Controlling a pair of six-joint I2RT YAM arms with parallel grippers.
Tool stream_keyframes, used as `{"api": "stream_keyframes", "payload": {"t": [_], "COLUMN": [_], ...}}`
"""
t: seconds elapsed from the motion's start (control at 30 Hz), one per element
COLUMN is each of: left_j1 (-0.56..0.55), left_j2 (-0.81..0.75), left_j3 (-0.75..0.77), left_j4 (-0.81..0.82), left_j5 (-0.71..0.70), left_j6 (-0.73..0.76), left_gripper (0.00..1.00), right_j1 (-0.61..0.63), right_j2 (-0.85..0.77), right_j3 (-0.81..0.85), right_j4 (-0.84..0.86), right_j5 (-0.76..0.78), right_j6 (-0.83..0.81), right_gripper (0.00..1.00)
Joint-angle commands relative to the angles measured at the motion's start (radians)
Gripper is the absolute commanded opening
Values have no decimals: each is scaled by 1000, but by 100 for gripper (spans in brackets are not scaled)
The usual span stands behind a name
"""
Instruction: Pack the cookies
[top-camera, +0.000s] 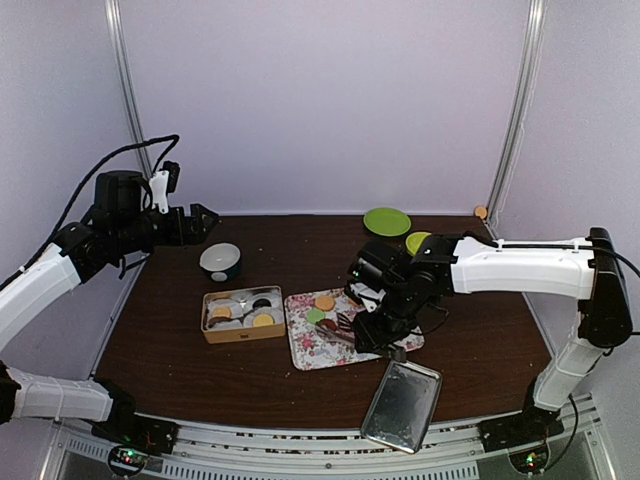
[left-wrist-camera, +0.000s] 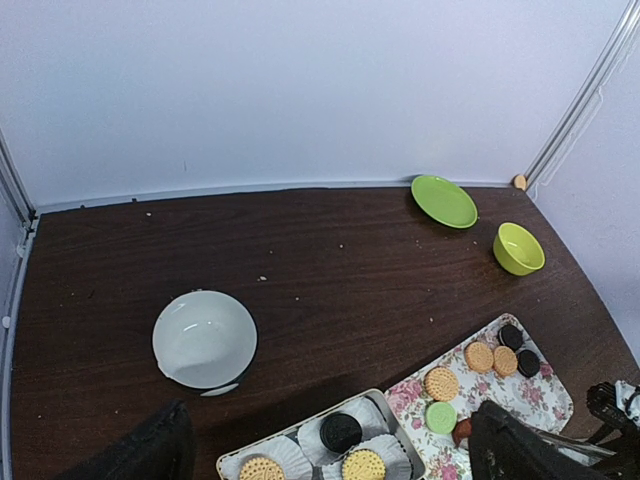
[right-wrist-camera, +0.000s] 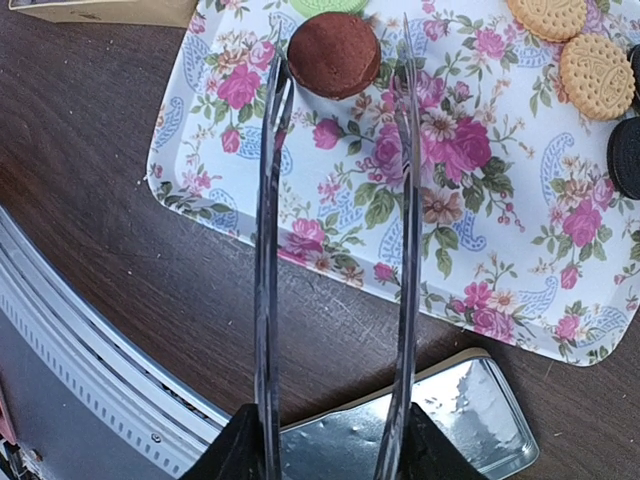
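**Top external.** The right tool (top-camera: 378, 330) is being held low over the floral tray (top-camera: 318, 354), centre-right on the worktop (top-camera: 200, 370). Metal tongs (top-camera: 338, 330) are being gripped in it, pointing left towards the loose cookies (top-camera: 325, 301). The left tool (top-camera: 200, 222) is being held raised at the far left, well apart from the tray, so the right arm is being judged the nearer. The box (top-camera: 243, 334), with some cookies already in it, is lying just left of the tray.

**Left wrist.** The left tool (left-wrist-camera: 335, 450) is being shown with its fingers spread wide and nothing between them.

**Right wrist.** The tongs (right-wrist-camera: 268, 250) are being clasped at their base by the right tool (right-wrist-camera: 333, 450), with the blades sprung apart. The dark red cookie (right-wrist-camera: 333, 53) is lying flat on the tray (right-wrist-camera: 480, 200), straight ahead along the tongs' long axis. It is being bracketed by the two tips, hard by the left blade and just clear of the right. Contact with the left blade cannot be told. A squeeze, rather than further reach, is being judged the next need.
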Motion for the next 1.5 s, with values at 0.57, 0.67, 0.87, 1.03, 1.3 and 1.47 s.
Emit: {"api": "stream_keyframes", "payload": {"t": [0.57, 0.67, 0.87, 1.03, 1.3, 1.47], "left_j1": [6, 6, 5, 5, 6, 6], "left_j2": [-6, -4, -5, -5, 0, 5], "left_j3": [19, 20, 21, 20, 20, 22], "left_j4": [55, 55, 54, 54, 52, 52], "left_j5": [3, 3, -2, -1, -1, 3], "left_j6": [-3, -4, -4, -4, -3, -3], "left_gripper": [98, 98, 98, 98, 98, 98], "right_j1": [7, 9, 30, 52, 83, 86], "right_j2": [-90, -99, -43, 60, 270, 379], "right_j3": [60, 99, 250, 408, 656, 764], "right_j4": [-3, -23, -73, -103, -155, -164], "right_j5": [36, 40, 27, -16, -92, -143], "right_j6": [-19, -26, -56, -92, -152, -156], "right_gripper": [33, 33, 33, 33, 33, 33]}}
